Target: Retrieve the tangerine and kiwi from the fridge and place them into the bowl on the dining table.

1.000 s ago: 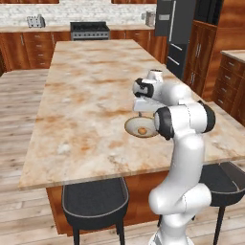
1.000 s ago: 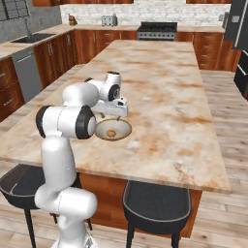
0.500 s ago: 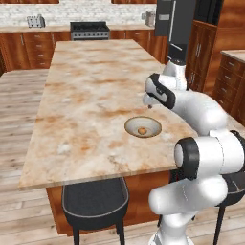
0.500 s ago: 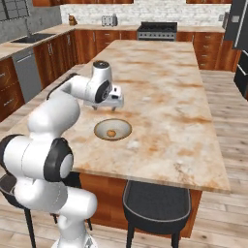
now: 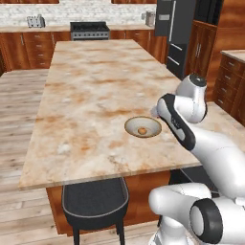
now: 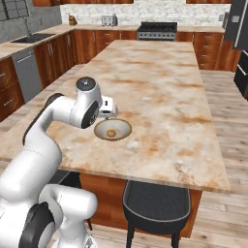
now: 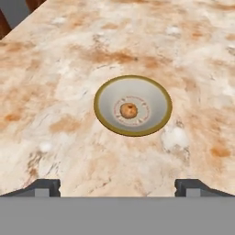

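The small beige bowl (image 5: 131,125) (image 6: 123,127) (image 7: 151,92) sits on the marbled dining table (image 5: 95,86) (image 6: 160,87) (image 7: 55,69) near its front edge. Inside it, at the centre, lies the orange-brown tangerine (image 5: 142,130) (image 6: 111,133) (image 7: 129,110). My gripper (image 5: 154,113) (image 6: 111,113) (image 7: 117,187) hovers back from the bowl toward my base, well above the tabletop, open and holding nothing, with its fingertips (image 7: 46,186) spread wide. The dark grey fridge (image 5: 177,28) (image 6: 240,24) stands beyond the table's far corner. The kiwi is out of view.
Dark stools (image 5: 95,198) (image 6: 157,203) are tucked under the table's near edge. A stove (image 5: 89,29) (image 6: 157,30) stands at the back wall, and wooden cabinets (image 5: 229,81) line the right side. A sink counter (image 6: 24,46) runs along the left.
My arm has swung its elbow out and drawn the hand back from directly over the bowl toward my base. The tangerine stays in the bowl.
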